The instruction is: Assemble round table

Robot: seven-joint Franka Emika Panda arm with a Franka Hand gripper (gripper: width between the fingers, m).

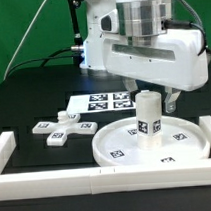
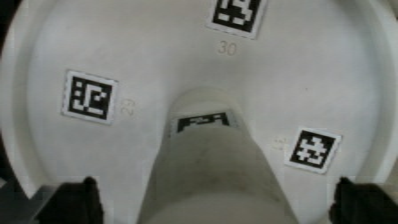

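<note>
Single arm over the black bench (image 1: 33,92).

Disc top (image 1: 116,145): lies flat on the bench, toward the exterior view's right, just behind the front border rail (image 1: 47,183). Several square tags show on its upper face; the wrist view shows three of them (image 2: 89,97) around the middle.

Leg (image 1: 147,119): short white cylinder, upright on the disc top near its centre, with a tag on the side that faces the exterior camera. Whether it is fastened into the disc or only standing on it, I cannot tell.

Cross-shaped base (image 1: 63,127): flat on the bench at the exterior view's left, apart from the disc top, with tags on its arms. Nothing touches it.

Marker board (image 1: 101,101): flat on the bench behind the cross-shaped base and the disc top.

Tool (image 1: 158,94): hangs directly above the leg, pointing down, low over its upper end. In the wrist view the two dark fingertips (image 2: 71,203) stand wide apart, one on each side of the leg, with a clear strip of white disc showing between each fingertip and the leg's flank. The tool is spread wide and has hold of nothing; no contact with the leg is visible.
</note>
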